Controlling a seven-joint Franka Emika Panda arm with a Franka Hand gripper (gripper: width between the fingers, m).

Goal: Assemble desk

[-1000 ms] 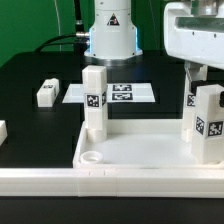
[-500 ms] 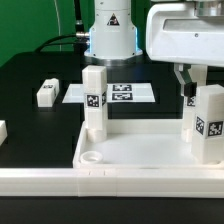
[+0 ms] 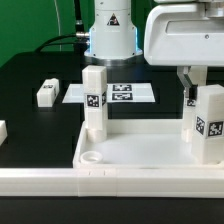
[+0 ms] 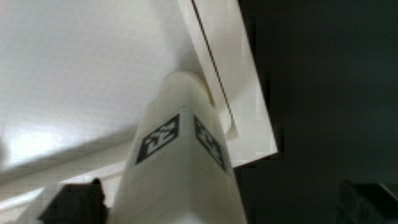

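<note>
The white tray-like tabletop (image 3: 140, 150) lies at the front with three tagged legs standing upright in it. One leg (image 3: 95, 100) stands at the back corner on the exterior view's left. The other two legs stand at the exterior view's right. My gripper (image 3: 207, 88) hangs over the top of one right leg, open, with one dark finger (image 3: 189, 88) beside it. In the wrist view the leg (image 4: 178, 150) rises between my fingertips (image 4: 71, 205) with the white tabletop on its left and a dark gap on its right, and the gripper (image 4: 222, 208) holds nothing. The tabletop rim (image 4: 222, 60) runs alongside.
A loose white leg (image 3: 46, 93) lies on the black table at the exterior view's left, and another white block (image 3: 2, 130) shows at the left edge. The marker board (image 3: 125, 93) lies flat behind the tabletop, before the arm's base (image 3: 110, 35). A white rail (image 3: 60, 182) runs along the front.
My jaws have spread wider off one right leg. The wrist body has shifted toward the exterior view's left. The leg stays upright in the tabletop.
</note>
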